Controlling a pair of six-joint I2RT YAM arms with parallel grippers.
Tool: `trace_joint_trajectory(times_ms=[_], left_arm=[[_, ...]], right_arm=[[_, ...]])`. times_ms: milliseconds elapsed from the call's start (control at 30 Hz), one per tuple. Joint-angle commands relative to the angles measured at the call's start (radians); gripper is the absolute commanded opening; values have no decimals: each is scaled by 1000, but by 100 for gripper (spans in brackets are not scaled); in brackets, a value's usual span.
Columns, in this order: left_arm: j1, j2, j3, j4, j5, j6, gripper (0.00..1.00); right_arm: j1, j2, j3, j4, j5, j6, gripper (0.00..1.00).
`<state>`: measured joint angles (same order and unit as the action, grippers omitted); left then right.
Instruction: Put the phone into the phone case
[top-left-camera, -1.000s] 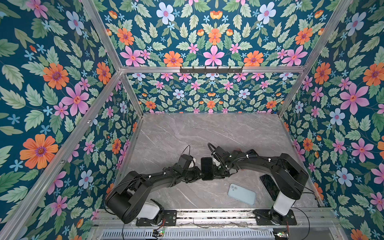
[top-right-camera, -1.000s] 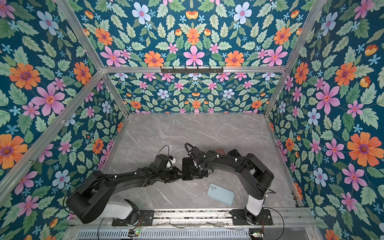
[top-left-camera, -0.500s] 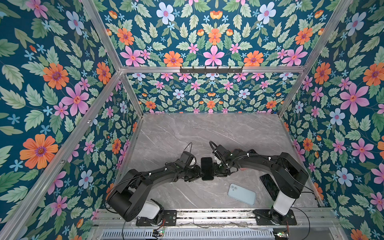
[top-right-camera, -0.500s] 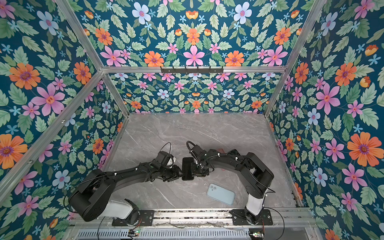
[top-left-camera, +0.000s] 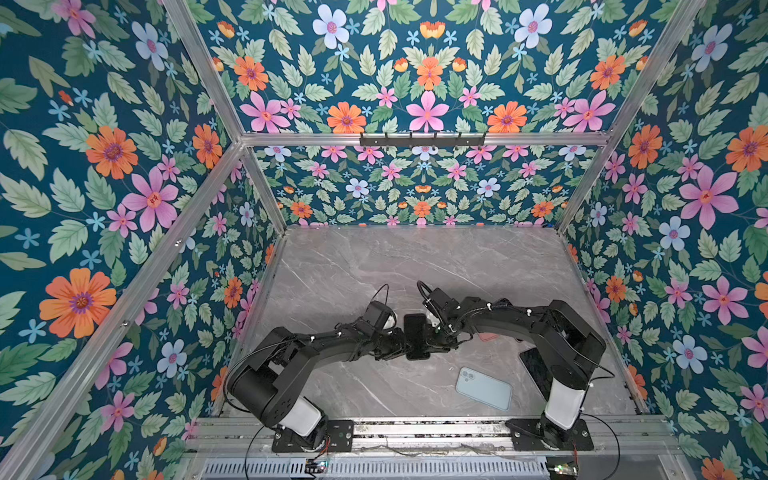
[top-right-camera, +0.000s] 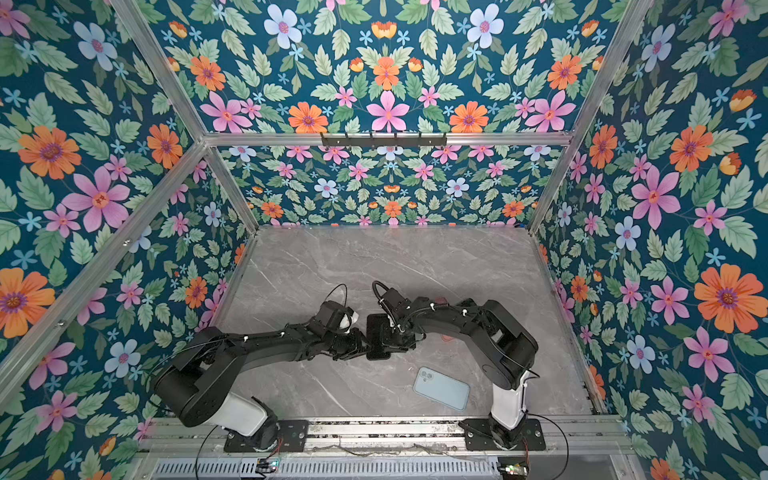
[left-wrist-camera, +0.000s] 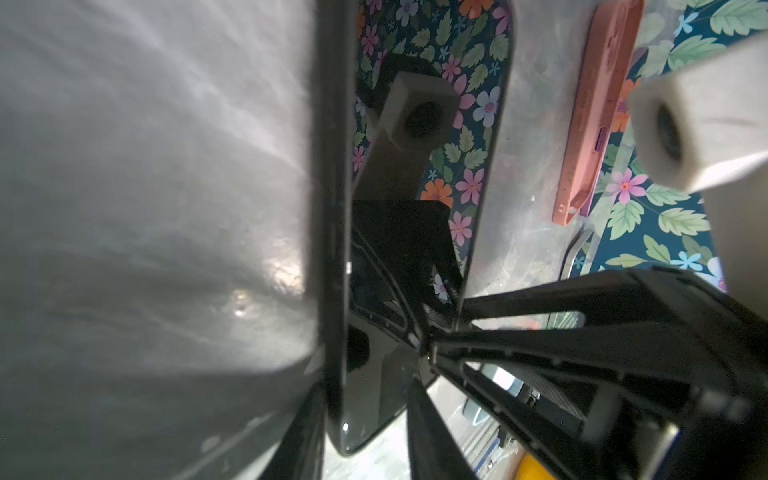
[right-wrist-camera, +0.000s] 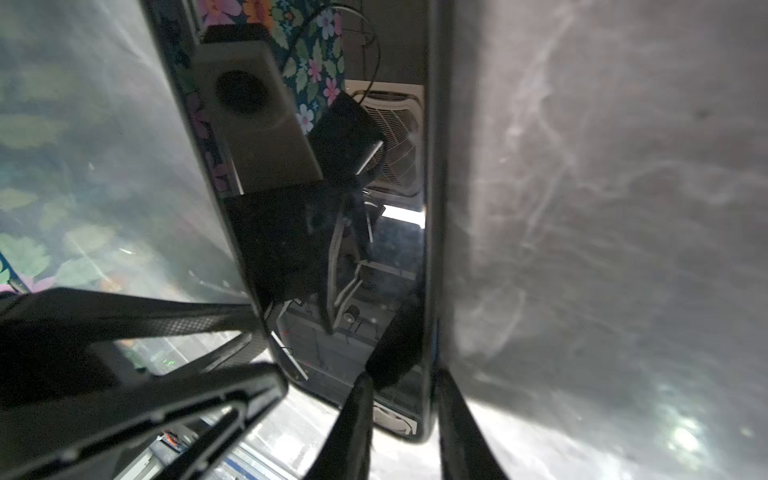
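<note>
The black phone (top-left-camera: 415, 336) (top-right-camera: 379, 337) lies on the middle of the table between both grippers, glossy screen showing in both wrist views (left-wrist-camera: 374, 382) (right-wrist-camera: 332, 257). A thick dark rim runs along its edge; I cannot tell whether that is a case. My left gripper (top-left-camera: 405, 347) (left-wrist-camera: 365, 415) is partly open at one long side of it. From the opposite side my right gripper (top-left-camera: 430, 340) (right-wrist-camera: 401, 390) is closing on its edge. A light blue phone case (top-left-camera: 484, 388) (top-right-camera: 441, 388) lies flat near the table's front edge, apart from both grippers.
A salmon-pink case (left-wrist-camera: 594, 108) (top-left-camera: 487, 336) lies under the right forearm. A flat black slab (top-left-camera: 536, 365) lies by the right arm's base. Flowered walls enclose the marble table (top-left-camera: 415, 257) on three sides, and an aluminium rail (top-left-camera: 415, 428) runs along the front.
Both wrists have edged slightly toward the back of the table. The phone stays between the two grippers at nearly the same spot.
</note>
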<state>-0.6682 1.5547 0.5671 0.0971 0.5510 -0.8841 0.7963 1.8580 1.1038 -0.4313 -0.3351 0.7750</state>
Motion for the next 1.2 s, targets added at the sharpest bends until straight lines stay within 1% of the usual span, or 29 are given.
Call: trace_joint_trajectory(times_ms=[0, 133, 300, 367, 433, 600, 667, 700, 800, 833, 933, 1000, 1033, 1100, 1167], left_arm=[[-15, 37, -10, 11, -16, -4, 26], [-23, 48, -4, 26, -17, -11, 19], [-30, 48, -9, 32, -23, -18, 13], [-34, 42, -13, 32, -27, -21, 13], [-37, 33, -17, 26, -34, -22, 12], [-40, 2, -19, -12, -57, -16, 12], [-41, -12, -16, -35, -70, -13, 15], [-40, -18, -11, -49, -81, -12, 17], [-42, -47, 9, -105, -115, -16, 31], [-46, -59, 26, -138, -135, -16, 36], [-60, -92, 106, -290, -233, -1, 47], [-75, -100, 165, -372, -295, -4, 50], [-88, -95, 197, -411, -329, -12, 50], [-115, -70, 269, -493, -389, -17, 53], [-133, -25, 338, -558, -421, -15, 55]], right_arm=[[10, 39, -1, 85, -55, 8, 21], [14, 50, -1, 97, -64, 13, 15], [21, 50, -4, 105, -66, 20, 9], [24, 46, -7, 105, -65, 24, 7], [27, 36, -17, 106, -60, 28, 3], [30, -6, -37, 99, -46, 30, 4], [30, -23, -41, 89, -37, 27, 10], [32, -35, -41, 78, -29, 24, 15], [25, -79, -38, 41, 9, 0, 30], [22, -95, -37, 31, 24, -11, 33], [17, -148, -37, 21, 56, -54, 38], [17, -186, -35, -1, 101, -90, 39], [17, -207, -36, -21, 142, -108, 40], [14, -258, -43, -57, 218, -146, 41], [13, -300, -68, -72, 287, -184, 43]])
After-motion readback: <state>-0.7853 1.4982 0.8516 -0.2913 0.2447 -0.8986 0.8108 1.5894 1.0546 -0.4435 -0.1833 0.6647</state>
